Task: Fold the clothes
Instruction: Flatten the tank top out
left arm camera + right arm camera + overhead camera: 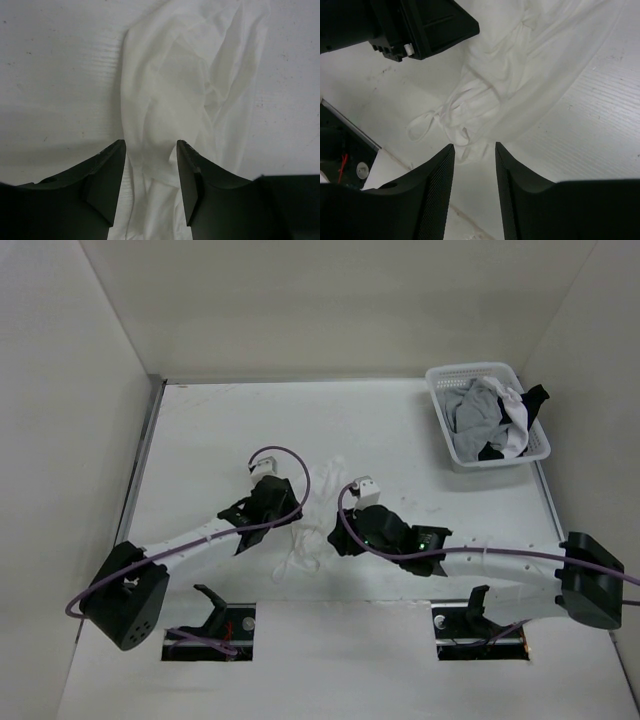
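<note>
the garment (190,75) lies bunched; flattening seems the step. left gripper (150,146) and right gripper (475,147) hover over it, jaws parted, empty. next: pinch edges, spread.

High rear overview; both wrist views close above garment (175,90)

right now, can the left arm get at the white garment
Probably yes: the left gripper is right over the white garment, jaws apart with a bunched ridge of fabric showing between them, and nothing seems to lie in the way.
</note>
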Tool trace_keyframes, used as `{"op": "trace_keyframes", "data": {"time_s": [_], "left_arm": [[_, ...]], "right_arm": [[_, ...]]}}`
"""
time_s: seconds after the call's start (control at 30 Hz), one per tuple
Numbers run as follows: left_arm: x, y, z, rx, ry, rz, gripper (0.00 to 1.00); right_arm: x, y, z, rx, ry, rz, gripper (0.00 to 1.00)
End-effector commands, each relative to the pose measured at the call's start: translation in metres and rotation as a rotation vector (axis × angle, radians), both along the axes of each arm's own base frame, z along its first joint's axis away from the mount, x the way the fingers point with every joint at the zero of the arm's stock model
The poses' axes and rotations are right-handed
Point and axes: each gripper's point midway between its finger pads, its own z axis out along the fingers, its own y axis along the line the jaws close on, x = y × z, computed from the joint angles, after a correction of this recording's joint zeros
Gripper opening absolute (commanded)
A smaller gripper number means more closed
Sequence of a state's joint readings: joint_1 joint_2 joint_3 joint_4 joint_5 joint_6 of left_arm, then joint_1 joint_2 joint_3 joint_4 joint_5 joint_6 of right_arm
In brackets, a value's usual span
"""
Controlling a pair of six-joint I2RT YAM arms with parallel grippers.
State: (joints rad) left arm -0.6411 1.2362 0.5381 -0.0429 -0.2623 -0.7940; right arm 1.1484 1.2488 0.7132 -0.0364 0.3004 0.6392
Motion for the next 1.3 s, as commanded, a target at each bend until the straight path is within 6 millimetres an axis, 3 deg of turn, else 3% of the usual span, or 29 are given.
{"op": "trace_keyframes", "data": {"time_s": [0.0, 0.1, 0.23, 0.4, 0.5, 0.6, 0.73, 0.87, 0.9, 0.97, 1.03, 1.1, 1.27], "left_arm": [[0.005, -0.016, 0.007, -0.077, -0.027, -0.022, 0.42], [0.007, -0.023, 0.003, -0.086, -0.022, -0.037, 0.37], [0.008, -0.03, 0.011, -0.114, -0.053, -0.05, 0.17], [0.006, -0.032, 0.021, -0.119, -0.079, -0.069, 0.03], [0.006, -0.03, 0.034, -0.139, -0.103, -0.063, 0.0], [0.007, -0.027, 0.062, -0.18, -0.154, -0.053, 0.0], [0.01, -0.024, 0.094, -0.209, -0.213, -0.049, 0.0], [0.011, -0.025, 0.1, -0.211, -0.223, -0.054, 0.0], [0.012, -0.025, 0.1, -0.211, -0.222, -0.054, 0.0], [0.013, -0.025, 0.103, -0.214, -0.226, -0.052, 0.0], [0.014, -0.024, 0.111, -0.225, -0.244, -0.048, 0.0], [0.014, -0.021, 0.13, -0.244, -0.281, -0.04, 0.0], [0.003, -0.004, 0.207, -0.302, -0.444, -0.013, 0.0]], "right_arm": [[0.008, -0.006, -0.006, 0.012, 0.01, -0.06, 0.47], [0.009, -0.005, -0.023, 0.007, 0.064, -0.086, 0.56], [0.011, 0.005, -0.04, -0.005, 0.115, -0.106, 0.6], [0.013, 0.025, -0.052, 0.025, 0.174, -0.112, 0.53], [0.01, 0.032, -0.048, 0.063, 0.183, -0.109, 0.5], [-0.01, 0.039, -0.052, 0.062, 0.218, -0.07, 0.5], [-0.03, 0.042, -0.073, 0.027, 0.273, -0.049, 0.51], [-0.034, 0.052, -0.085, 0.006, 0.309, -0.036, 0.48], [-0.034, 0.055, -0.087, 0.005, 0.31, -0.034, 0.44], [-0.031, 0.059, -0.086, 0.009, 0.303, -0.038, 0.25], [-0.026, 0.06, -0.073, 0.028, 0.272, -0.047, 0.1], [-0.025, 0.055, -0.044, 0.059, 0.214, -0.041, 0.05], [-0.041, 0.007, 0.068, 0.162, 0.054, -0.011, 0.06]]}}
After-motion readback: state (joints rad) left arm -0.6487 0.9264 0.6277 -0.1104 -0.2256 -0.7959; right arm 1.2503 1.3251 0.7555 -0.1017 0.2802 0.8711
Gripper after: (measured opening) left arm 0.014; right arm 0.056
